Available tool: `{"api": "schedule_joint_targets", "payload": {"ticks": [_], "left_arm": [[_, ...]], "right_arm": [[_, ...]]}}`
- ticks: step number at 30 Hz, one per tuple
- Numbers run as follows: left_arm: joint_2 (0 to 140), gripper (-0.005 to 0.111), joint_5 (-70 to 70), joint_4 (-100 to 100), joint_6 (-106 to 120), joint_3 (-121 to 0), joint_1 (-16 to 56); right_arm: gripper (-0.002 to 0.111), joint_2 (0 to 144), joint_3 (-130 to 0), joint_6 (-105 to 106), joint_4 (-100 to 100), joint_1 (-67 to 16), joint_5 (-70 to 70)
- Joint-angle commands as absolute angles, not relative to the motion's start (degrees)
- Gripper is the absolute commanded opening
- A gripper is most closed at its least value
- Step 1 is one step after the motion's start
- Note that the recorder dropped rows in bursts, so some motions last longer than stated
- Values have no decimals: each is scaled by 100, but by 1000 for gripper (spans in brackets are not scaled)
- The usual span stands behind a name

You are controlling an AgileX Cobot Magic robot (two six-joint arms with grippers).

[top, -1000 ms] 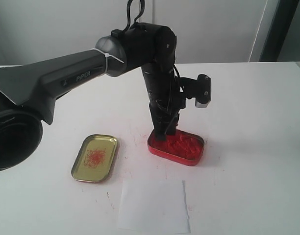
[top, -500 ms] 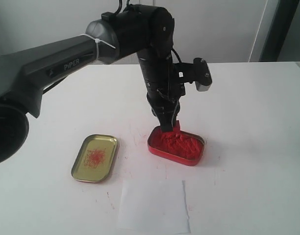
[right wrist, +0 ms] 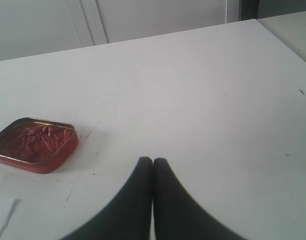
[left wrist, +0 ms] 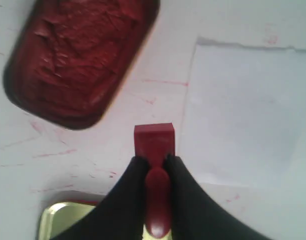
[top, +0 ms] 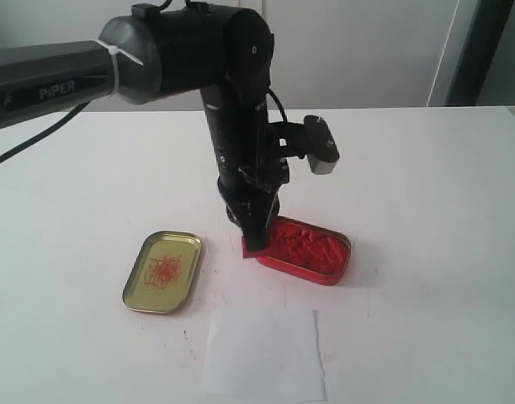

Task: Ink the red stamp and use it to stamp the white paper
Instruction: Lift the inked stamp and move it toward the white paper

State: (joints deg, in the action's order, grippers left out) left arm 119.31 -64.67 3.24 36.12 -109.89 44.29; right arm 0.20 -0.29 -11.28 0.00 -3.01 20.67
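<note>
Left wrist view: our left claw (left wrist: 156, 160) grips the small bright-red plastic stamp (left wrist: 154, 140) tightly. Landing tilted, we'd smear the thin white paper (left wrist: 243, 110).

Smooth plastic stamp (left wrist: 154, 142) — matt paper (top: 264, 352).

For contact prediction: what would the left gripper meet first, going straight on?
Probably bare white table between the oval red ink tin and white paper sheet; its red plastic stamp lands first.

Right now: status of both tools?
Left tool: closed on the red stamp.
Right tool: closed, holding nothing.
</note>
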Motion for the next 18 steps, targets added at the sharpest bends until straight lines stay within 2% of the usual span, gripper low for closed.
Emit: {"api": "schedule_joint_targets", "payload": {"ticks": [1,8,18], "left_arm": [[11463,0,-6566,390,3450,-10157,4676],[10832,0,-5414,377,3187,-8841,5096],[10735,0,-4746,660,3037,-8285,5089]], "right_arm": [[0,0,0,-1129,0,-287,2008],[0,0,0,-1129,0,-287,2008],[0,0,0,-1129,0,-287,2008]]}}
